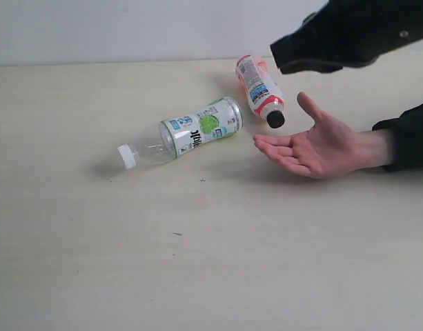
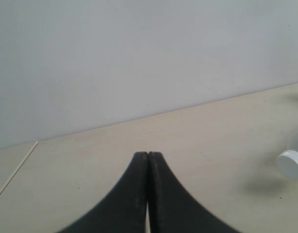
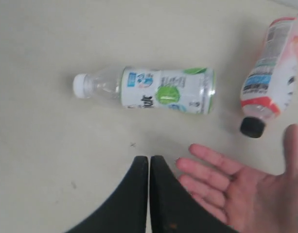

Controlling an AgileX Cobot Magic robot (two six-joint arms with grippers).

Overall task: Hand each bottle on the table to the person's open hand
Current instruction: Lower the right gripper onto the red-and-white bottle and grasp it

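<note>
The lime-label bottle lies on its side on the table, white cap pointing left. The red-orange-label bottle lies behind it, its black cap close to the person's open hand. My right gripper hangs above the hand and the red-orange bottle. In the right wrist view it is shut and empty, above the table beside the hand, with the lime bottle and the red-orange bottle ahead. My left gripper is shut and empty.
The person's dark sleeve rests at the right edge of the table. In the left wrist view only a white bottle cap shows at the side, and a pale wall rises behind the table's far edge.
</note>
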